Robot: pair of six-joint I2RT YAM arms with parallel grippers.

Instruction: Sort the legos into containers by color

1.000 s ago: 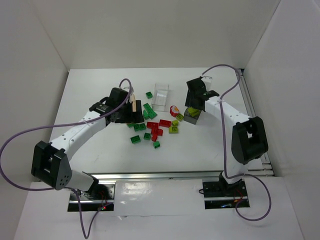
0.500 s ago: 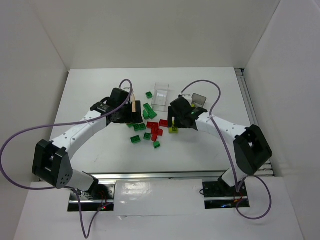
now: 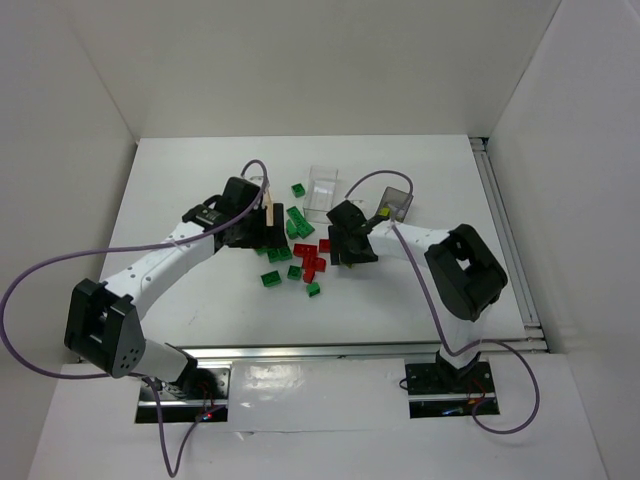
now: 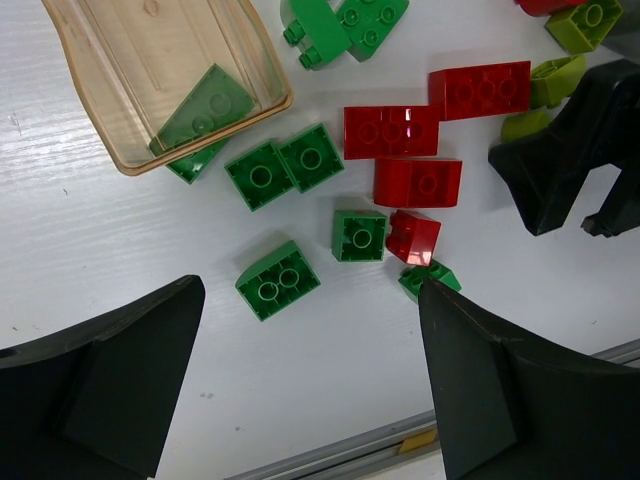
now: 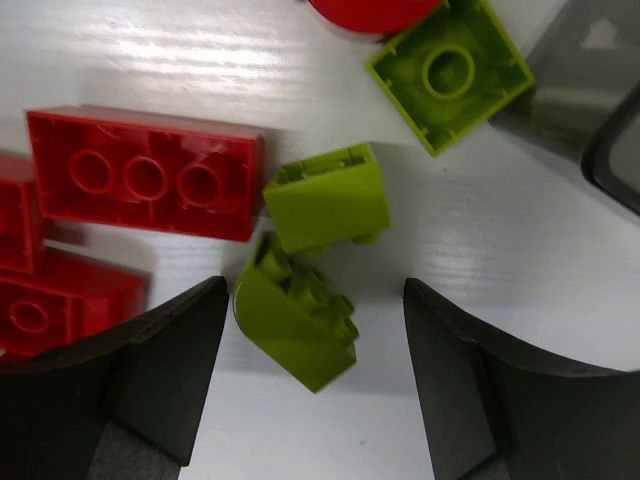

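A yellow-green brick (image 5: pixel 295 325) is found on the counter (image 5: pixel 520 260) between the wide-spread fingers of the right hand (image 5: pixel 315 345); nothing is gripped. The left hand (image 4: pixel 310 300), likewise spread and empty, is held above green bricks (image 4: pixel 278 282).

Both arms have white links (image 3: pixel 160 262), blocky black joints (image 3: pixel 100 325), trailing lilac cables (image 3: pixel 45 267) and black wedge-shaped tool fingers (image 4: pixel 100 380).

Red, green, lime legos (image 4: pixel 390 131) scattered mid-table; clear container (image 3: pixel 322 195) behind them; tinted container (image 4: pixel 150 60) beside greens.
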